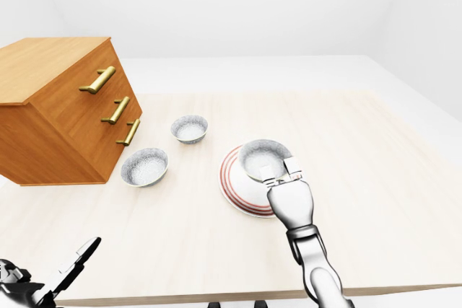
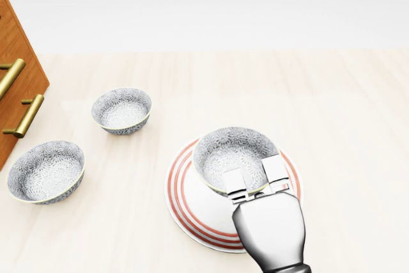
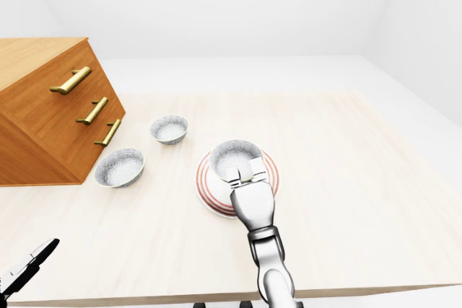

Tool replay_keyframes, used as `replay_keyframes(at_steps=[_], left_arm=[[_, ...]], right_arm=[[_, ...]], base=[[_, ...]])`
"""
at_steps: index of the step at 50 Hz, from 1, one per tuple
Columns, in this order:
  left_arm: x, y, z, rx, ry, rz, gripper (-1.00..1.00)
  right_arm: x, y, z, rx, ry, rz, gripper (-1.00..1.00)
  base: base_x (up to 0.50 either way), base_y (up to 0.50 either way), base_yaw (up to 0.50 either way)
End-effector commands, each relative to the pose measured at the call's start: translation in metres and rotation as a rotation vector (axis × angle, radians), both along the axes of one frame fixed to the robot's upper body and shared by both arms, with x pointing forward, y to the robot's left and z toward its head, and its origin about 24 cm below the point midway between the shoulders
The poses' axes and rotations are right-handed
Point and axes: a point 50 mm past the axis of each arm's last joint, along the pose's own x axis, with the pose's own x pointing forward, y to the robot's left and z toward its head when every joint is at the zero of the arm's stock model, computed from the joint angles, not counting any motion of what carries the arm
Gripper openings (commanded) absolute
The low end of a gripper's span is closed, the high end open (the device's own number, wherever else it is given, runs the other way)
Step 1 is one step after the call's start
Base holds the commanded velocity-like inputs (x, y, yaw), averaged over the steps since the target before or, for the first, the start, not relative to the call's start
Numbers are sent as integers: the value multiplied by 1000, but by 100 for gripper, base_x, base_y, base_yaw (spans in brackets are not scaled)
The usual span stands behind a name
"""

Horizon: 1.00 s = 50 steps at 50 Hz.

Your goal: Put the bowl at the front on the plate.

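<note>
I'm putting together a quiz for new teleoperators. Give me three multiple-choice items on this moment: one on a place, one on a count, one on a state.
1. Where is the bowl that the right hand grips?
A) on the floor
B) over the red-ringed plate
C) stacked in another bowl

2. How many bowls show?
A) two
B) four
C) three

3. How do the right hand's fingers stand?
A) closed on the bowl's rim
B) spread wide, touching nothing
C) clenched in an empty fist

Key:
1 B, the plate's rings show around the bowl.
2 C, two more bowls sit on the table at the head view's left.
3 A, two fingers hook over the rim.
</note>
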Motion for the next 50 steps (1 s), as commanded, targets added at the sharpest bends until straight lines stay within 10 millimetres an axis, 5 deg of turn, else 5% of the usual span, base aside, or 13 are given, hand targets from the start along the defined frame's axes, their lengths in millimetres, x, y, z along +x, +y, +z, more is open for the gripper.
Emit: replay_keyframes(at_steps=[1,23,24,25,26,41,50], left_arm=[[1,0,-3,-9,10,-1,100],[0,0,1,2,-7,1,100],[0,0,1,0,-5,0,100],[0,0,1,1,-6,0,100],[-1,0,3,7,-11,1,100],[0,0,0,-4,-2,0,100],[-1,0,2,2,-8,-1,100]], right_arm=[[3,-2,0,55,-22,0,-100],[5,-1,-2,68,-22,7,-100],[5,-1,-3,75,-20,5,-76],[5,-1,-2,74,-22,6,-14],[4,-2,-1,76,-24,4,100],[2,-3,3,62,-36,-1,100],[3,-1,24,-5,-68,-16,100]], base=[[0,0,0],[0,0,0],[0,0,0],[0,0,0],[0,0,0],[0,0,0],[0,0,0]])
